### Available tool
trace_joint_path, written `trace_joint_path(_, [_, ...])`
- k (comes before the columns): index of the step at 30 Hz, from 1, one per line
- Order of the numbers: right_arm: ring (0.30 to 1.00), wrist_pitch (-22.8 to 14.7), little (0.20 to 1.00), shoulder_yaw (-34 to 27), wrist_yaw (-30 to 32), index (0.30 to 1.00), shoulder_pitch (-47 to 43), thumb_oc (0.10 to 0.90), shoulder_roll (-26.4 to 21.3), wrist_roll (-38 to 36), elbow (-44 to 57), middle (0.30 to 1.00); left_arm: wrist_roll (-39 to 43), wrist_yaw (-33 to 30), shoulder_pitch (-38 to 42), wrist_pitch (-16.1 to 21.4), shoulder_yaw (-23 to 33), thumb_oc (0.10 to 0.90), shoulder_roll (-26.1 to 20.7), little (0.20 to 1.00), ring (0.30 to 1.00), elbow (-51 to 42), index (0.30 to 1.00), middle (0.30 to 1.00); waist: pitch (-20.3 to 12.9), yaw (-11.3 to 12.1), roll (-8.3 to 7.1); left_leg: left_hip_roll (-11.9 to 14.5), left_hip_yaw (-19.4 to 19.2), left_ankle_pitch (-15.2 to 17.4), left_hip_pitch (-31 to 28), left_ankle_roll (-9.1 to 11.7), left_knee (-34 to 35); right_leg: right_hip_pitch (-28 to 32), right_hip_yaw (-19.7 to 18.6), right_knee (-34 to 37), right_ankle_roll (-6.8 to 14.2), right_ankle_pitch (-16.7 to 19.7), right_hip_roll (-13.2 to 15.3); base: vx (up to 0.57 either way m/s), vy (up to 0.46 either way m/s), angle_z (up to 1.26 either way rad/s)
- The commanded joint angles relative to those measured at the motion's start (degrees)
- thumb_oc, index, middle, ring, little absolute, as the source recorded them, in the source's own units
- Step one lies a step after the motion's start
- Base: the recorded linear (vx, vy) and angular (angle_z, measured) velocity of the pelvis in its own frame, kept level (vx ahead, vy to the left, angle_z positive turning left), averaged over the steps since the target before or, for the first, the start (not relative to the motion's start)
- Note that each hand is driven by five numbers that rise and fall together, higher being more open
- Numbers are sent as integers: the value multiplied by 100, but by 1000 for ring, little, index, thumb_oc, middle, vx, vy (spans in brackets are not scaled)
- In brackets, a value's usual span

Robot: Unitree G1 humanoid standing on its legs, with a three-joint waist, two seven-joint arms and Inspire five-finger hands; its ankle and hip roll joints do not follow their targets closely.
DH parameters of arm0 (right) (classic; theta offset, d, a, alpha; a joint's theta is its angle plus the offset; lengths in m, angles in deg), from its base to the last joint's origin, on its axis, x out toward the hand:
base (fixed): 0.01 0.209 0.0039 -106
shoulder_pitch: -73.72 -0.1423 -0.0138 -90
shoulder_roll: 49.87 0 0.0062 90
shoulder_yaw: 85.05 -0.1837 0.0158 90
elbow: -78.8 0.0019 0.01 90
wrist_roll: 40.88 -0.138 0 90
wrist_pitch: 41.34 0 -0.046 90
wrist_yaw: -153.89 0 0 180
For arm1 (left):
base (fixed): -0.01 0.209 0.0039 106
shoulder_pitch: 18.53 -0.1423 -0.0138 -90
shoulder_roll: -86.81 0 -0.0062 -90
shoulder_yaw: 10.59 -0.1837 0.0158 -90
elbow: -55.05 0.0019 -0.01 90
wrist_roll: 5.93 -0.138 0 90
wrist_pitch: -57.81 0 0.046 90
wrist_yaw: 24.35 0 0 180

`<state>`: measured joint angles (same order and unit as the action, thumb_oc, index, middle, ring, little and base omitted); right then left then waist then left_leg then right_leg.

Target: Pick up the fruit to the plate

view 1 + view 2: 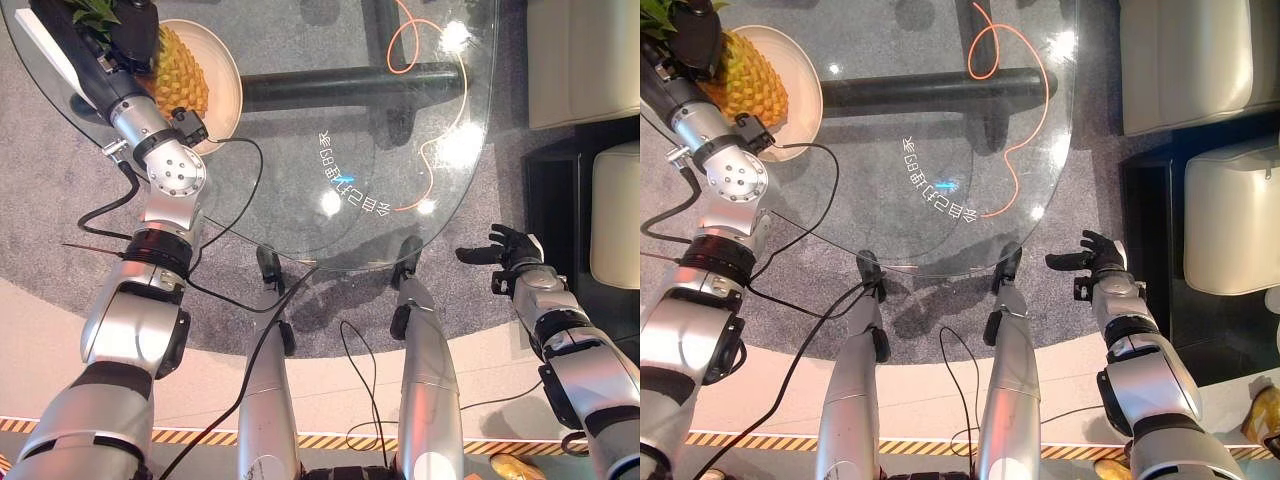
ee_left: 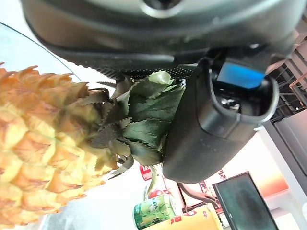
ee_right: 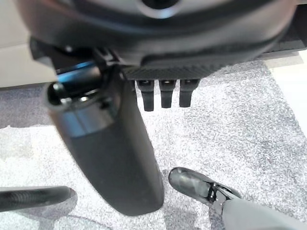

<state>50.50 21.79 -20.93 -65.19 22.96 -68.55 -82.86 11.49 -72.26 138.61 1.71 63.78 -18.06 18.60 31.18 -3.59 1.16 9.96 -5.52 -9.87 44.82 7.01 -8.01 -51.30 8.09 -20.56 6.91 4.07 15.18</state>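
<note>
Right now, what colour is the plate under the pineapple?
Cream, seen best in the left eye view: the plate under the pineapple.

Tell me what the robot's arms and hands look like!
The arms are shiny silver-grey metal tubes with black bands and round joints; one joint on the left arm has a ring of small screws. The left hand and the right hand are dark, almost black, with chunky fingers. Close up, the left thumb is smooth and rounded, with a blue part showing inside.
</note>
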Motion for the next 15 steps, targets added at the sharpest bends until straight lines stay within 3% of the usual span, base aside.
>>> trace_joint_path(1, [900,-54,900,174,90,900,-39,800,-144,-92,-290,900,56,-15,967,327,18,158,-680,258,349,51,349,349,-139,53,-168,67,192,566,275,256,-709,250,56,209,193,-214,-125,0,0,0])
trace_joint_path(5, [900,-67,900,192,70,900,-39,800,-180,-112,-305,900,164,64,1003,272,1,240,-718,340,420,143,420,420,-139,38,-160,75,180,563,275,259,-710,241,44,199,194,-219,-126,0,0,0])
trace_joint_path(6, [900,-66,900,195,62,900,-41,800,-191,-111,-306,900,191,76,1012,248,-20,314,-718,414,484,170,484,484,-139,34,-161,77,178,561,284,257,-726,233,44,190,194,-214,-124,0,0,0])
trace_joint_path(9, [900,-64,900,194,50,900,-53,800,-205,-113,-301,900,206,101,1012,235,-20,394,-724,494,552,193,552,552,-139,32,-162,81,174,559,288,259,-722,226,43,192,195,-209,-126,0,0,0])
trace_joint_path(15, [900,-93,900,203,59,900,-37,800,-211,-119,-312,900,259,148,995,305,-14,446,-717,546,596,233,596,596,-139,33,-155,89,170,561,303,259,-735,213,53,175,191,-219,-114,0,0,0])
